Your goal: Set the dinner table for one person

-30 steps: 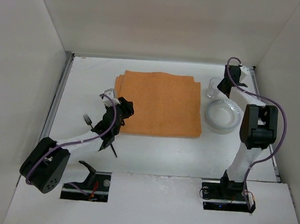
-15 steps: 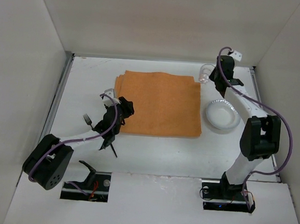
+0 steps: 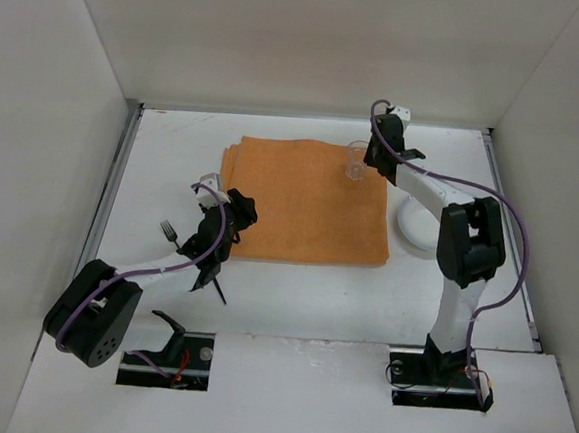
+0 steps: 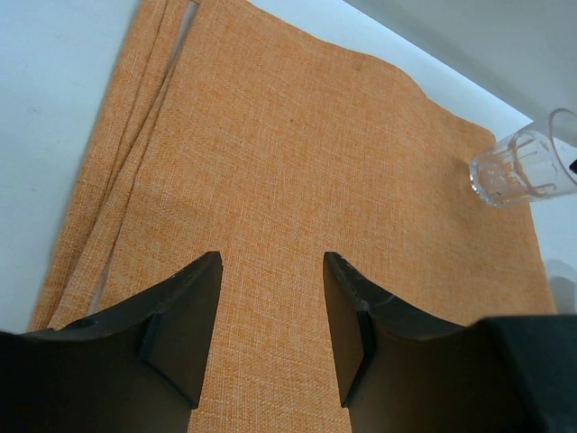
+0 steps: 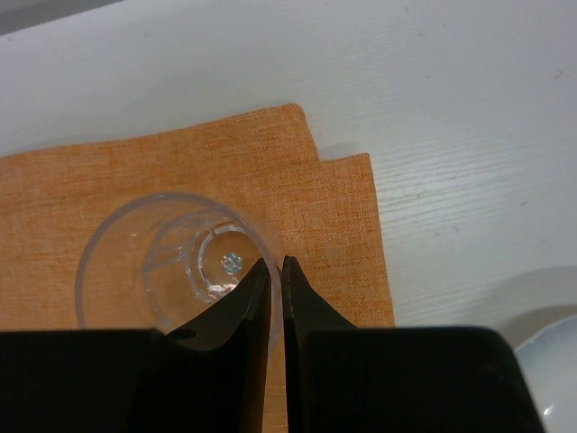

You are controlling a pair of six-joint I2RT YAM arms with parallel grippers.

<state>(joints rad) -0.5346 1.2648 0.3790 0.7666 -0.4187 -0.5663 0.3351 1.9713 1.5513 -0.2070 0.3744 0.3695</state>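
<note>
The dinner table [image 3: 175, 147] is a white surface with an orange mat [image 3: 306, 203] lying on it. My right gripper [image 5: 277, 271] is shut on the rim of a clear glass [image 5: 162, 271], one finger inside and one outside. The glass [image 3: 355, 162] hangs over the mat's far right corner. My left gripper [image 4: 270, 271] is open with nothing between its fingers, low over the mat [image 4: 315, 135] near its left edge. In the left wrist view the glass [image 4: 523, 167] shows at the far right. A fork [image 3: 168, 232] lies on the table left of the left arm.
A white plate [image 3: 414, 226] sits right of the mat, partly behind the right arm. A dark utensil [image 3: 214, 286] lies by the left arm near the mat's front left corner. White walls close in the table on three sides.
The right arm swung left with the glass, from beside the plate to over the mat's far right corner. The left arm has stayed where it was.
</note>
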